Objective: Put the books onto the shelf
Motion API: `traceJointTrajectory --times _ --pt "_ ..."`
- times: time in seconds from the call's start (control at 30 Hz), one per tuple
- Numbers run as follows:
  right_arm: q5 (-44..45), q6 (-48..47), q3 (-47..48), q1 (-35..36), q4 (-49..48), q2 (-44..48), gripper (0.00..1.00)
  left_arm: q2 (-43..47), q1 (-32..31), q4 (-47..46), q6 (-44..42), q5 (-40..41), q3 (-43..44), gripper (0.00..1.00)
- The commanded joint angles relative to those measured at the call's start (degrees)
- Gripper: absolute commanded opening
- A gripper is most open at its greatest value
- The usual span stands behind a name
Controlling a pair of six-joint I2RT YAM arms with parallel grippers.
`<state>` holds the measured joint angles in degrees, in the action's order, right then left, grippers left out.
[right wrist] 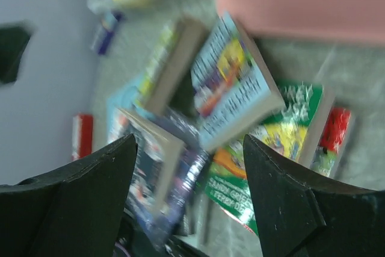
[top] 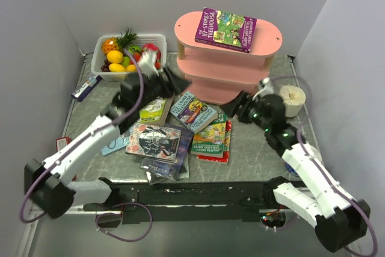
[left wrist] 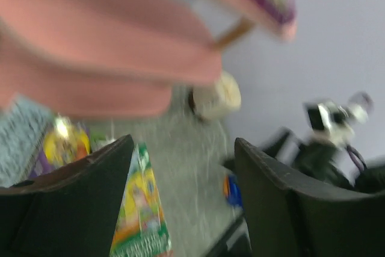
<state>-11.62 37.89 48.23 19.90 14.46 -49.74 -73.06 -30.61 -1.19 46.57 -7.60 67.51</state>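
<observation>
Only the overhead view takes in the whole pink three-tier oval shelf with light wooden posts (top: 186, 31). One purple-and-green paperback (top: 225, 29) lies flat on its top tier. The other colourful paperbacks (top: 174, 136) lie in a loose, overlapping heap on the grey marbled tabletop (top: 258, 148) in front of the shelf. A white basket of toy fruit (top: 144, 37) sits left of the shelf and a cream paper roll (top: 293, 100) sits at its right end.

The left gripper (top: 171, 85) hangs off the shelf's front left, over the back of the heap. The right gripper (top: 236, 106) is at the shelf's front right, near the lowest tier.

The wrist views show what the overhead view does not. The left black fingers (left wrist: 78, 209) stand well apart with nothing between them, and the right black fingers (right wrist: 289, 209) likewise. The right wrist view also shows a red-covered book (right wrist: 334, 133) lying beneath a green one (right wrist: 277, 142), and a light blue paperback (right wrist: 234, 82) just in front of the shelf.

Both wrist views are smeared, so little on the covers there can be read. The shelf's middle tier looks empty, but what the lowest tier holds cannot be told. The lowest books in the heap are mostly covered.
</observation>
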Motion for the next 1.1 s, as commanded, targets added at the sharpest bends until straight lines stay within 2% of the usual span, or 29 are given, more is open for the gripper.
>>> traceJointTrajectory --times 0.0,0.03,0.1,0.23,0.43,0.57,0.73,0.8,0.97,1.07 --pt "-3.0 3.9 -11.4 1.7 -11.1 -1.2 0.78 8.4 -3.9 -1.4 3.8 8.0 -16.3 0.50" --pt "-5.5 4.7 -12.5 1.8 -13.4 -1.6 0.79 9.9 -3.8 -2.4 6.8 6.9 -22.1 0.43" --pt "-10.9 6.7 -15.4 1.7 -19.6 -4.0 0.82 12.5 -3.8 -8.1 10.3 2.3 -26.6 0.35" --pt "-14.3 15.3 -19.1 1.7 -28.9 -9.1 0.88 16.2 -3.8 -12.9 12.7 -3.6 -35.2 0.34" --pt "-14.9 22.0 -19.8 2.1 -35.5 -18.9 0.89 25.0 -4.2 -6.1 13.6 0.8 -39.6 0.34" --pt "-13.4 24.2 -18.6 2.5 -34.1 -24.9 0.88 31.6 -4.4 -1.5 14.0 4.3 -41.8 0.33" --pt "-12.6 27.1 -17.9 3.5 -36.4 -30.1 0.87 35.7 -4.4 1.0 13.7 7.1 -43.1 0.32" --pt "-12.7 28.8 -17.6 3.5 -40.5 -33.4 0.86 36.2 -4.4 2.9 13.6 7.4 -42.9 0.31" --pt "-12.1 32.9 -16.8 3.5 -49.2 -41.6 0.81 36.8 -4.4 5.8 13.3 7.4 -42.5 0.29" --pt "-12.5 34.6 -15.9 3.5 -53.6 -45.5 0.72 38.1 -4.3 7.2 13.4 7.4 -42.7 0.28"
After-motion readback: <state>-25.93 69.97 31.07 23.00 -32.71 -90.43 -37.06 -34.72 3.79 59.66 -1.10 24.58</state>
